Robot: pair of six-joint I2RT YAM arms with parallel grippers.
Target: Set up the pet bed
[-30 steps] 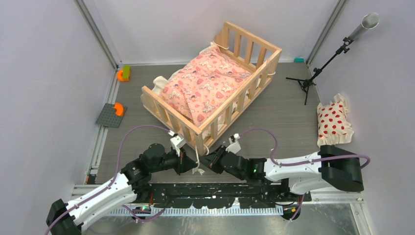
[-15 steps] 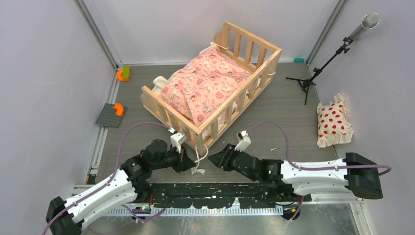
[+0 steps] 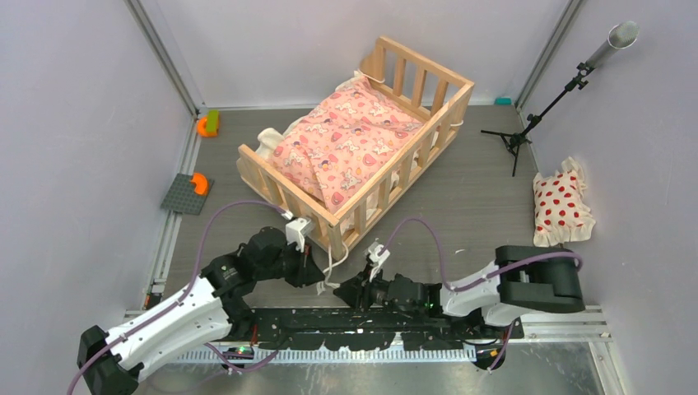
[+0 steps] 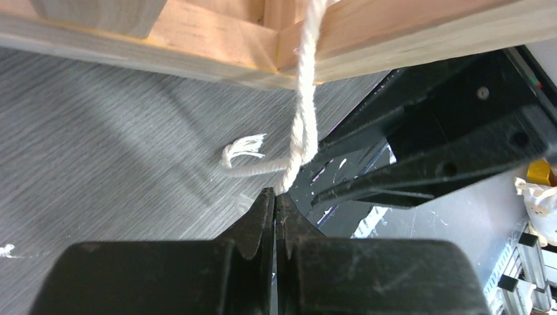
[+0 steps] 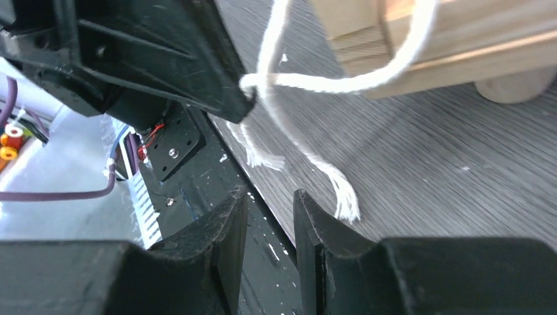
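Near the table's front edge, at the bed's closest corner, left jaws pinch the cream tie, fully closed. Right jaws stand half open, empty, just to the right of its frayed ends. Tugging hard could slip the tie free or drag the bed askew.

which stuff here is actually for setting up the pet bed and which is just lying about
For the job: pet bed, pink cushion in it, cream tie pinched in the left gripper, right gripper open nearby, dotted pillow (probably).
Lying about: grey plate, orange-green toy, teal bit, stand.
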